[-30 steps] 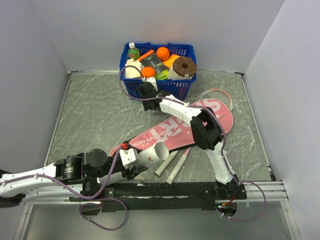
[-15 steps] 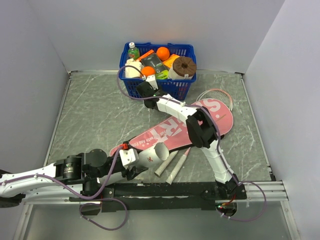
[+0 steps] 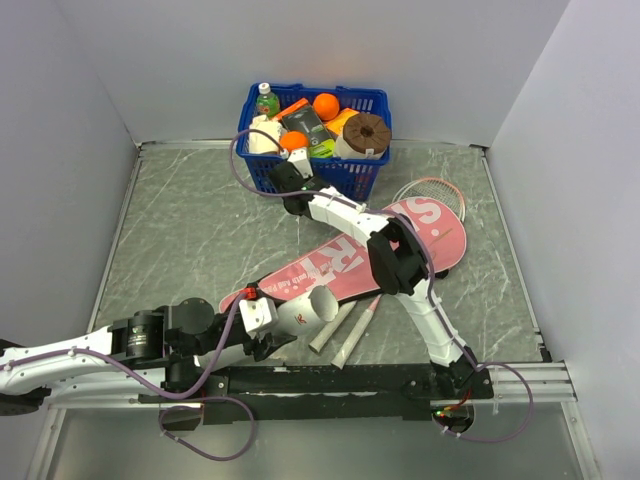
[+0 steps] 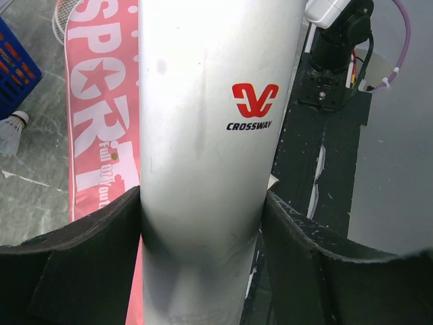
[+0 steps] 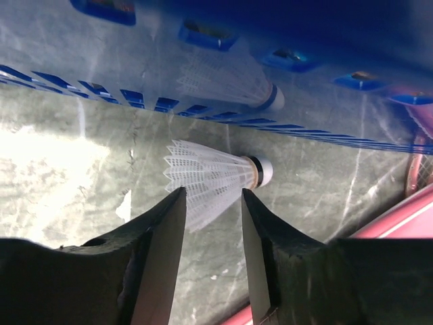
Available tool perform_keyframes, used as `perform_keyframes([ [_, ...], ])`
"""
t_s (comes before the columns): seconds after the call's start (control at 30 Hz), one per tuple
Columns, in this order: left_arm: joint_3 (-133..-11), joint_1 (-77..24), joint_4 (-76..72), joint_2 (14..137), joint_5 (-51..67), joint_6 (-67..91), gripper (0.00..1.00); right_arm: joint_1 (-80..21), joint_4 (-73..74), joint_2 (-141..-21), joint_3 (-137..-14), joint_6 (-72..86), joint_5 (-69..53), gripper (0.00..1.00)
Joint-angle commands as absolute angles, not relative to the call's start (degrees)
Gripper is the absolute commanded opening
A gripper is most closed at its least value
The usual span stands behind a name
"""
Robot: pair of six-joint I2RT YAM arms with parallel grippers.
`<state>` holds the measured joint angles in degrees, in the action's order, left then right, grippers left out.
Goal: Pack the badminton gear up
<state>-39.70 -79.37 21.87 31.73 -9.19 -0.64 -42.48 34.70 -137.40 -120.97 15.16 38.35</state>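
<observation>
My left gripper [image 3: 262, 330] is shut on the long white tube [image 3: 310, 312], held near the table's front edge; the left wrist view shows both pads pressed on the tube [image 4: 203, 135]. The pink "SPORT" cover [image 3: 350, 255] lies diagonally across the table. A racket head [image 3: 430, 190] sticks out at its far right, and two handles [image 3: 350, 328] lie by the tube. My right gripper [image 3: 283, 180] is open at the basket's foot. A white shuttlecock [image 5: 216, 177] lies on the table, its skirt between my open fingertips, not pinched.
The blue plastic basket [image 3: 355, 180] of groceries stands at the back centre, just beyond my right gripper; its wall [image 5: 304, 27] fills the top of the right wrist view. Grey walls enclose the table on three sides.
My right gripper has reached further left and toward the basket's foot, closing in on the shuttlecock. The left arm and the tube have not moved.
</observation>
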Motion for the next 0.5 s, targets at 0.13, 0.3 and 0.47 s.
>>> perform_keyframes([
  [0.13, -39.6, -79.7, 19.5, 32.1, -8.1, 1.0, 0.01, -39.8, 37.4, -141.7, -122.2, 14.5, 35.9, 0.44],
  [0.3, -39.7, -79.7, 19.6, 32.3, -8.6, 1.1, 0.01, -39.0, 40.5, -143.6, -124.5, 13.9, 37.4, 0.38],
  [0.47, -39.6, -79.7, 19.5, 32.6, -8.4, 1.1, 0.01, -38.8, 40.9, -143.5, -123.6, 12.8, 37.6, 0.35],
])
